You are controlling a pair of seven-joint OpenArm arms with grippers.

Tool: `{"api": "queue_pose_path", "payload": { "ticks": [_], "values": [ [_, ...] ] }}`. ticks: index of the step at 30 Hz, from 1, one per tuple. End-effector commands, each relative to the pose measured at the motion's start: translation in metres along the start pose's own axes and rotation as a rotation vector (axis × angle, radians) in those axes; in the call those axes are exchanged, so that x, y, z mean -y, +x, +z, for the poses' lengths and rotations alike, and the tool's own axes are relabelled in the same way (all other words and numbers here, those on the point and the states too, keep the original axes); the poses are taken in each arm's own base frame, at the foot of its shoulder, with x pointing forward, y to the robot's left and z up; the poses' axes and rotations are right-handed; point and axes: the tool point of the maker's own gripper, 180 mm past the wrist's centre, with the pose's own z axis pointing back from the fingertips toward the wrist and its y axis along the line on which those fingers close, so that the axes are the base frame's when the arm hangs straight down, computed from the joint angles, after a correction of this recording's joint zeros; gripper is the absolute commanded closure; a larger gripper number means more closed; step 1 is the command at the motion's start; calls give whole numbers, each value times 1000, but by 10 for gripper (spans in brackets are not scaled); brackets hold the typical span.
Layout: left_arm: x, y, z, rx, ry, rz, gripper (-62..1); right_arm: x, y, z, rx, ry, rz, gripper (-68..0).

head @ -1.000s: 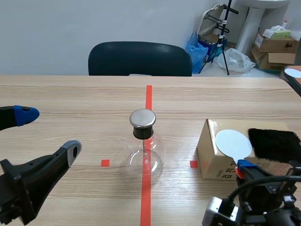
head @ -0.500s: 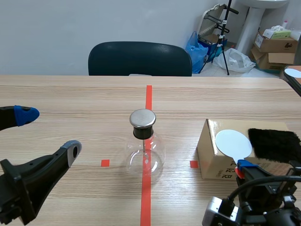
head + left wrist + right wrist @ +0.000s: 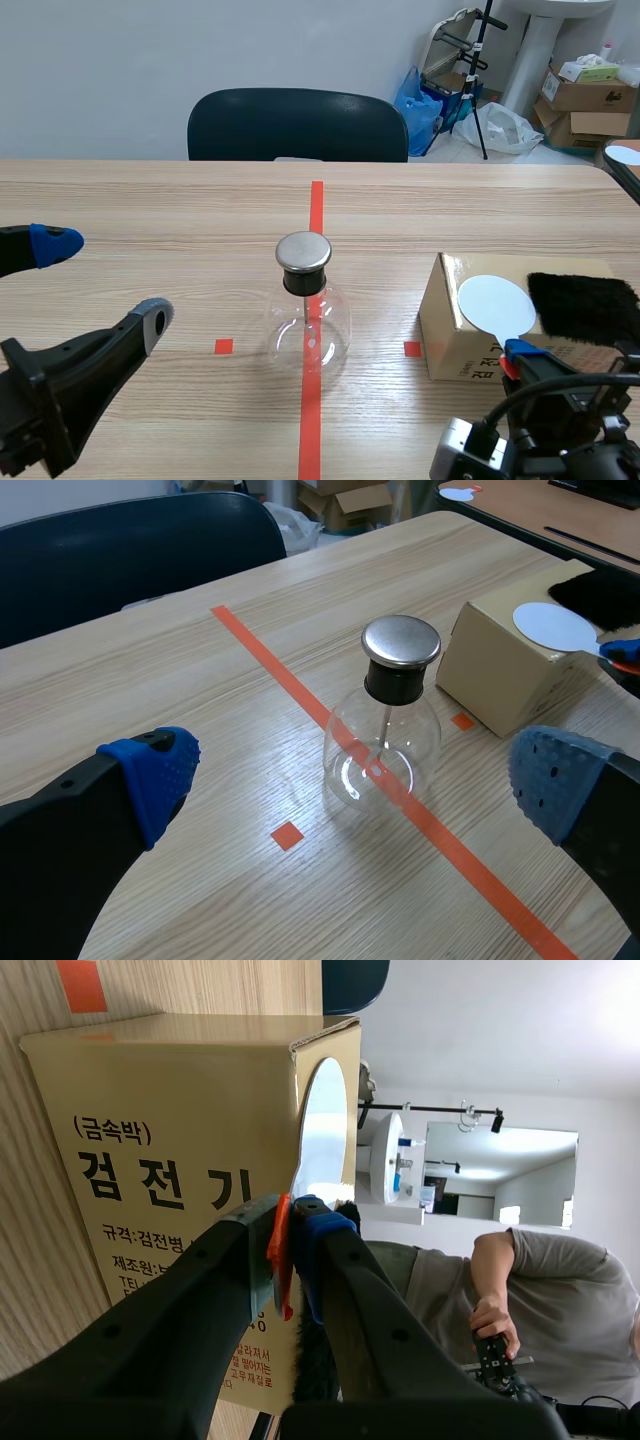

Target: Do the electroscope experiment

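The electroscope, a round glass flask with a metal cap, stands on the red tape line at the table's middle. My left gripper is open to its left; in the left wrist view the flask stands ahead, between the spread fingers of the left gripper. A white disc on an orange handle is held up in front of a cardboard box. My right gripper is shut on that handle, seen again in the right wrist view with the right gripper below the disc.
A black fur cloth lies on the box top beside the disc. A dark chair stands behind the table's far edge. A person shows beyond the box in the right wrist view.
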Motion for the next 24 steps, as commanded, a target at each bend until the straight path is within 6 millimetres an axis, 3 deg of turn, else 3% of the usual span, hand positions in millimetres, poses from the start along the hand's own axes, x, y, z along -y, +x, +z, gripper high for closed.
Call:
{"api": "queue_pose_path", "payload": {
  "ticks": [1,5,8,12,15,24],
  "values": [
    [4,10,-1,28,-9,-18,-623,9,-4,-4,-4,-29,13,-9],
    [4,8,-1,12,-34,-43,-384,9,-4,-4,-4,-29,13,-9],
    [13,4,-5,-9,-118,-63,-275,9,-5,-4,-7,-29,14,-9],
    [12,-9,-11,-44,-177,-87,-30,9,-5,-4,-7,-29,14,-9],
    [10,-21,-15,-59,-225,-81,-32,11,-5,-4,-8,-39,14,-9],
    [0,-54,-33,-39,-301,-76,-32,47,-6,-4,-46,-197,82,-9]
  ]
}}
